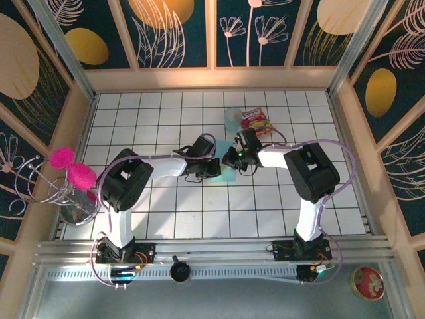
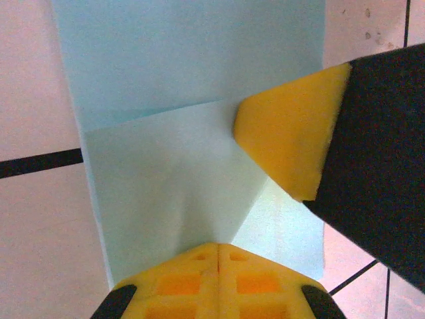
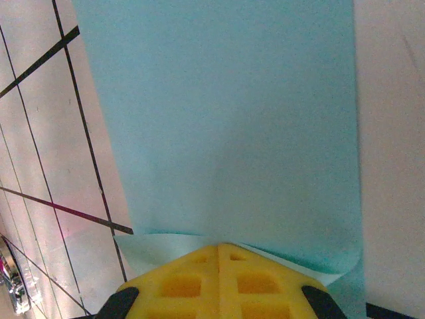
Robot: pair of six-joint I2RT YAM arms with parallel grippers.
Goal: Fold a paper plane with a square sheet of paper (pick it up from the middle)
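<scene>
- White tiles with dark grout lines are covering the worktop (image 1: 166,219); flower-painted panels are walling it in on three sides.
- Around the middle of the worktop, a little toward the far edge, the sheet of paper (image 1: 229,175) is lying flat between the tips of the two arms.
- The left pincer (image 2: 218,247) is sitting clenched, yellow pads pressed together; its tip is resting at the sheet's near end, where two creases are meeting.
- The right pincer (image 3: 218,247) is clenched too; its tip is touching the sheet's edge, where a paler lip is curling; whether it is nipping that lip, I cannot tell.
- Seen from the left wrist, one yellow pad (image 2: 285,139) of the right pincer is touching the sheet from the right, at a folded flap's corner.
- The sheet is showing light teal, plain and unmarked; a flap is lying folded over it, paler than the layer beneath.
- A pale blue cup (image 1: 232,118) and a red-and-yellow packet (image 1: 255,121) are sitting beyond the sheet, nearer the far edge.
</scene>
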